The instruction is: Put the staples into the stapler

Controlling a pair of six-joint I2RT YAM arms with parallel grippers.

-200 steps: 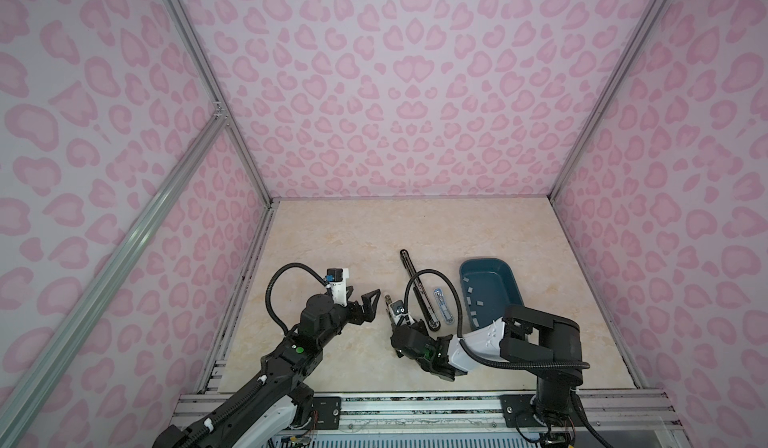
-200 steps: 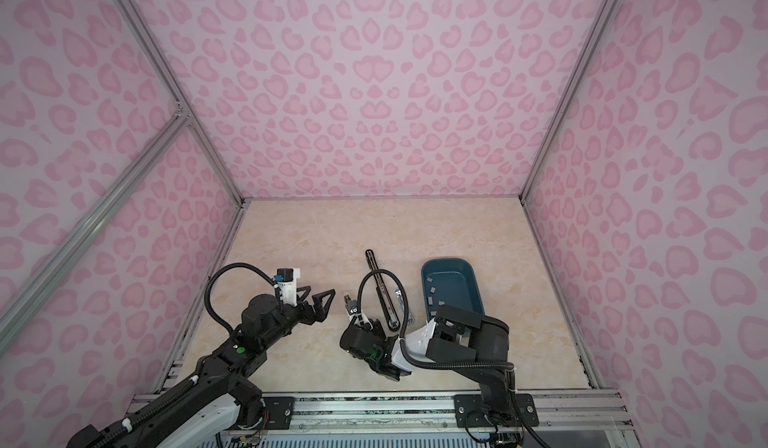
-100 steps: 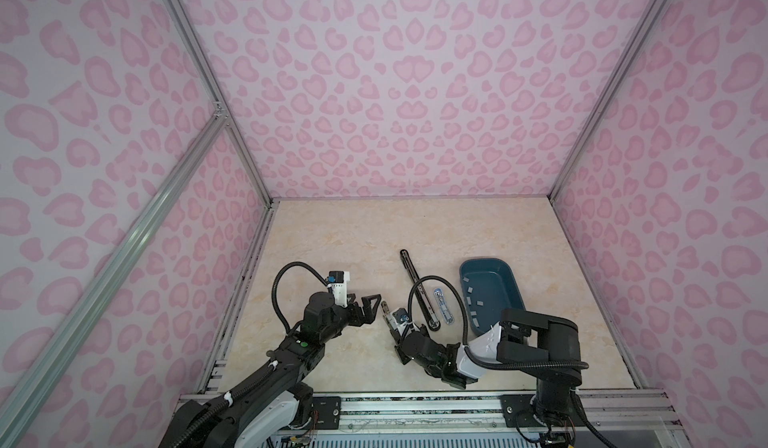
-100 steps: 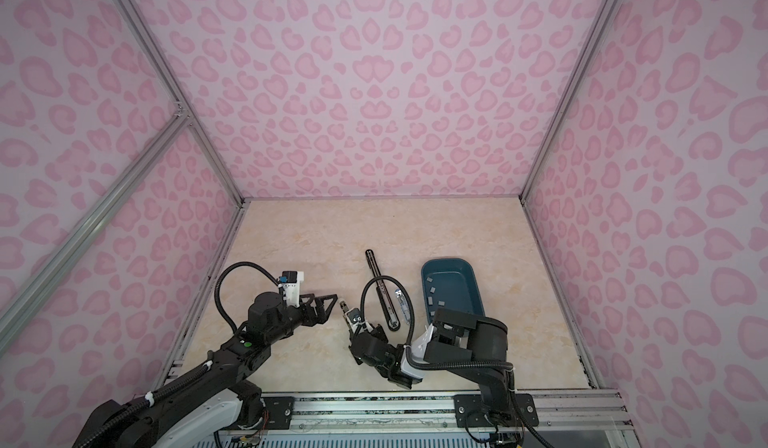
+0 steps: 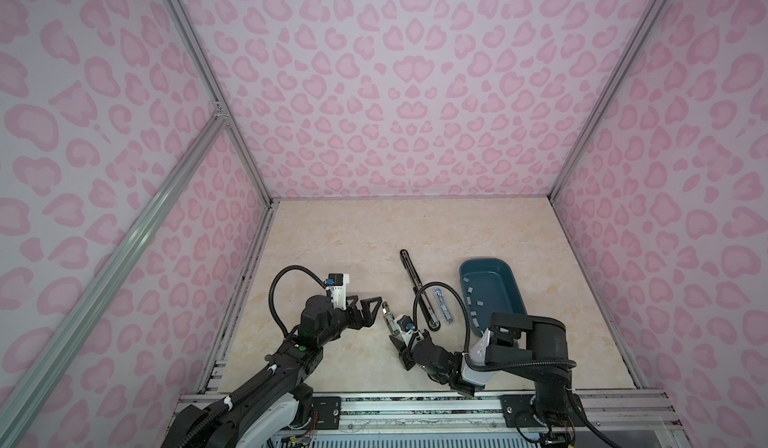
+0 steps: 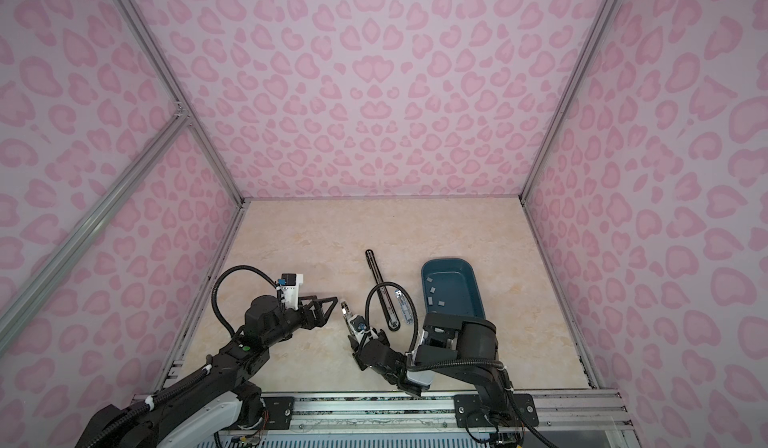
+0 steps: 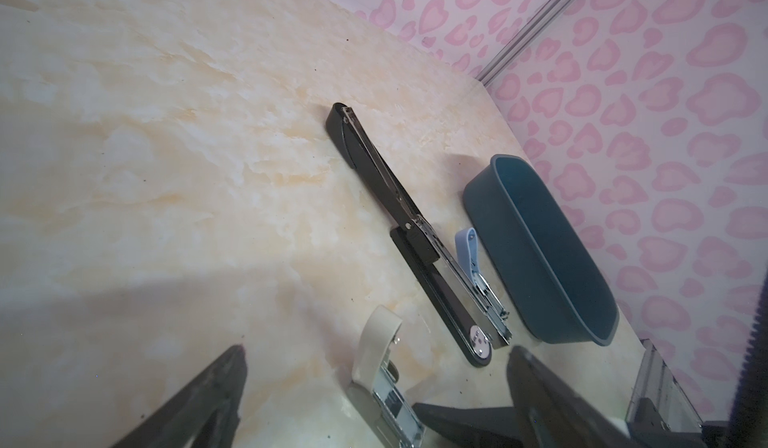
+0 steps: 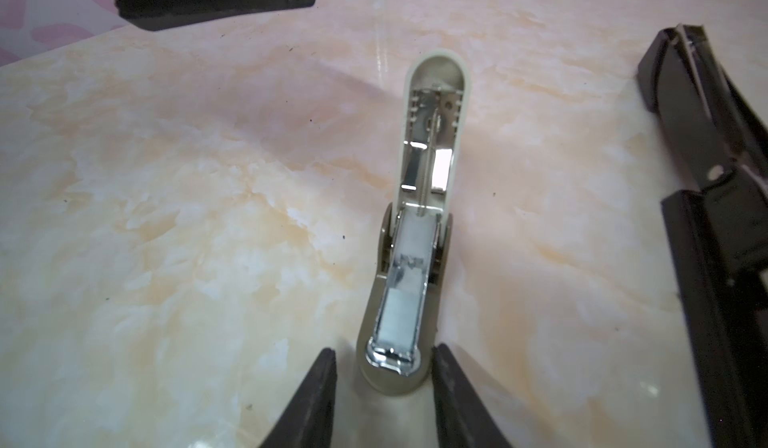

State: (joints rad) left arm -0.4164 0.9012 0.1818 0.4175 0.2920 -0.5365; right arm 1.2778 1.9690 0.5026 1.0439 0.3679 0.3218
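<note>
Right claw (image 8: pixel 385 350) part-open, empty, astride nose of beige stapler (image 8: pixel 415 259); left claw (image 7: pixel 376 349) wide, empty; black stapler (image 7: pixel 411 246), blue tray (image 7: pixel 519 234) alongside.

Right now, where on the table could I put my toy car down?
The far table, between back wall and black stapler, is bare. Near the front it's crowded: beige stapler, blue stapler, tray, left gripper and right gripper.

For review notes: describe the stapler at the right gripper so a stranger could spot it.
On the tabletop, left of the teal tray and the long black stapler, a small stapler lies between the fingers of the right gripper. It alone is beige, unlike the pale blue stapler.
</note>
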